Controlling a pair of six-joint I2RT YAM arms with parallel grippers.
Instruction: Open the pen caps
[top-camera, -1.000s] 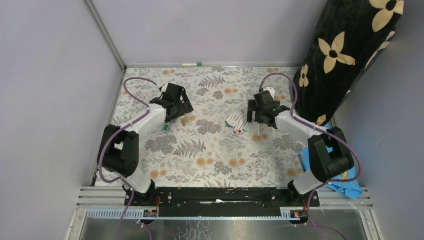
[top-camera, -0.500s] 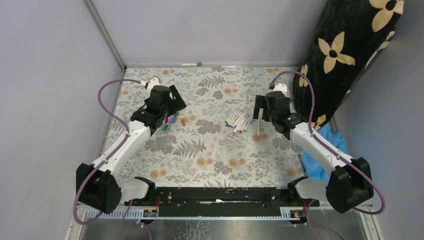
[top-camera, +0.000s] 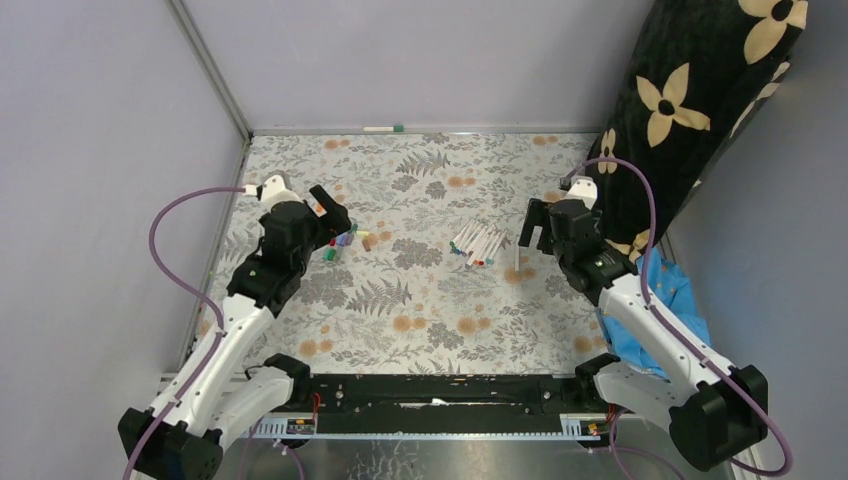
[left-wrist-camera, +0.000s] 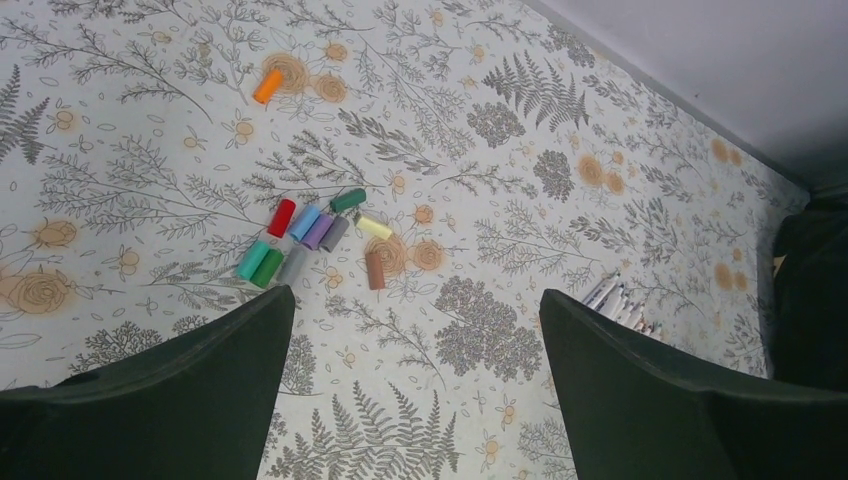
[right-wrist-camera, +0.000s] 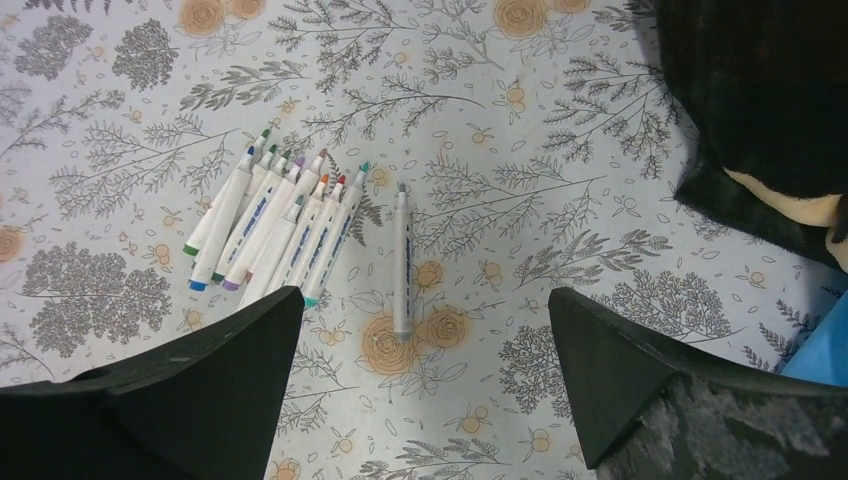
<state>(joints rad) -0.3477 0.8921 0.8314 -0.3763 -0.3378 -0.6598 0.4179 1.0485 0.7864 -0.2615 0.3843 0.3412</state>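
Several loose pen caps (left-wrist-camera: 310, 235) in red, blue, purple, teal and green lie in a small cluster on the floral table cover (top-camera: 420, 320). An orange cap (left-wrist-camera: 268, 85) lies apart, farther back. The same cluster (top-camera: 343, 240) shows just right of my left gripper (top-camera: 335, 218), which hangs open and empty (left-wrist-camera: 415, 295) above the cover. A bunch of white pens (right-wrist-camera: 270, 225) with coloured ends lies mid-table (top-camera: 477, 243). One single pen (right-wrist-camera: 401, 262) lies beside it. My right gripper (top-camera: 533, 228) hovers open and empty (right-wrist-camera: 422, 292) just right of the pens.
A tall black cushion with cream flowers (top-camera: 700, 100) leans at the back right, close to the right arm. A blue cloth (top-camera: 668, 300) lies at the right edge. One marker (top-camera: 383, 129) rests along the back wall. Grey walls close both sides.
Both arms have risen and moved slightly outward above the table. Both grippers stay open and empty.
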